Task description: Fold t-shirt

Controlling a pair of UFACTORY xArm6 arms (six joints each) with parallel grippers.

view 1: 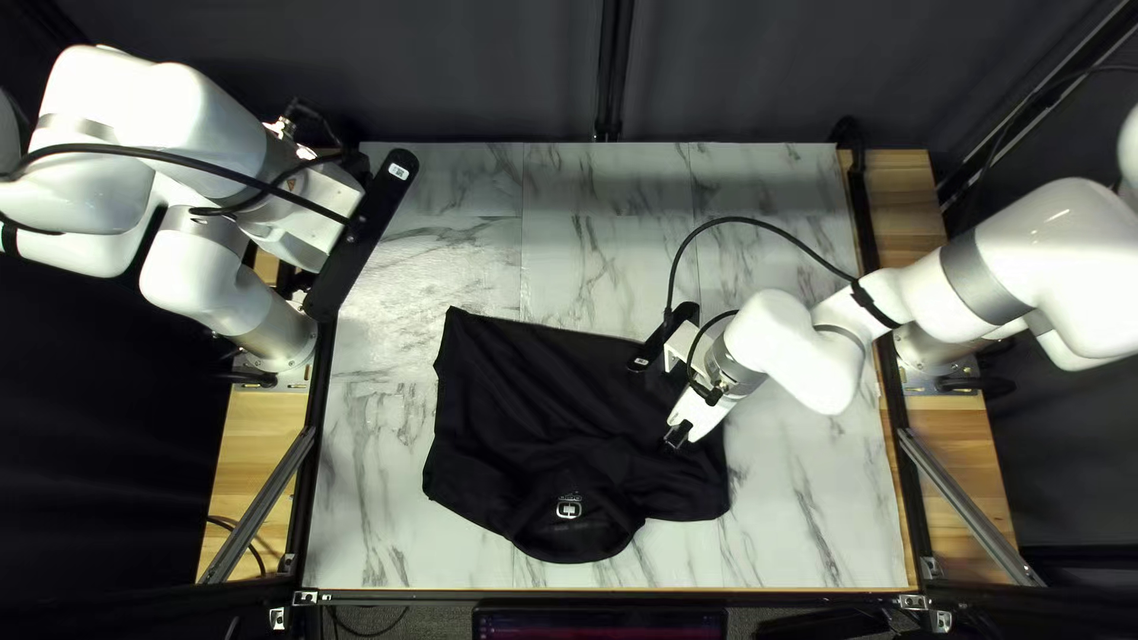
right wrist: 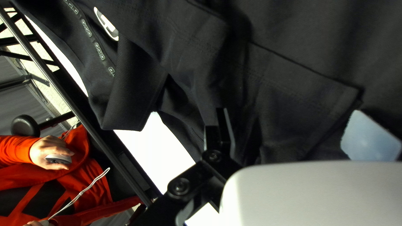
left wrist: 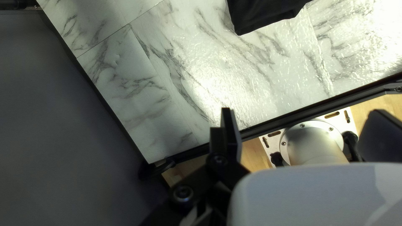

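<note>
A black t-shirt (view 1: 551, 418) lies partly folded on the marble table (view 1: 605, 222), its collar with a white logo (view 1: 569, 508) toward the near edge. My right gripper (view 1: 677, 437) is down at the shirt's right side, by a folded-over sleeve. In the right wrist view black cloth (right wrist: 282, 62) fills the space around and ahead of that gripper, and the sleeve hem runs just beside it. My left gripper (view 1: 391, 178) hangs raised near the table's far left corner, open and holding nothing. The left wrist view catches only one corner of the shirt (left wrist: 260, 12), well ahead.
Wooden strips (view 1: 898, 222) flank the marble on both sides. My left arm's base (left wrist: 311, 144) stands beside the table's black edge rail. A cable (view 1: 756, 227) loops above the right wrist. Beyond the near edge a person in an orange sleeve (right wrist: 19, 150) rests a hand on a mouse.
</note>
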